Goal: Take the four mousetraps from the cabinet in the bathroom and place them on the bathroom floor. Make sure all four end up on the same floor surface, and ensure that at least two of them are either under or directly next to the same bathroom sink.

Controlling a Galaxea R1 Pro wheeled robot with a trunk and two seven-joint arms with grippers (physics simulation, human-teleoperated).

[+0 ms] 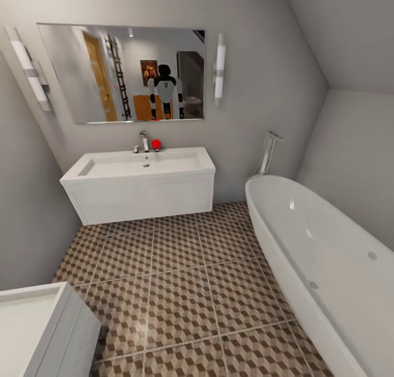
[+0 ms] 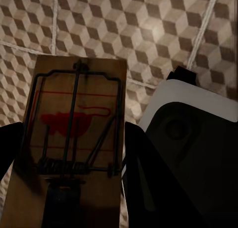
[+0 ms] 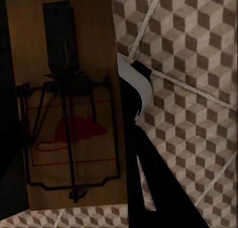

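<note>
- Each wrist view shows a mousetrap pinched between dark fingers: the left tool (image 2: 67,198) grips the left mousetrap (image 2: 72,138) and the right tool (image 3: 64,19) grips the right mousetrap (image 3: 69,104), both held over the bathroom floor (image 1: 180,278).
- Your target, the bathroom sink (image 1: 139,166), sits on its white vanity against the far wall, well apart from you across the tiles, with the bathtub (image 1: 323,251) along the right.
- If you let go from this height, a thin board could flip or skid away from the vanity, so in my judgement you should lower each arm close to the tiles first.
- Releasing here would likely leave the traps too far from the sink to count as next to it; you probably need to drive closer.
- Steer wide of the bathtub and of the white unit (image 1: 49,328) at your lower left, either of which an arm could clip and knock a trap loose.
- The head view gives you the room layout and the robot's reflection in the mirror (image 1: 123,73); the wrist views give the traps, their wire bars and red mouse print.
</note>
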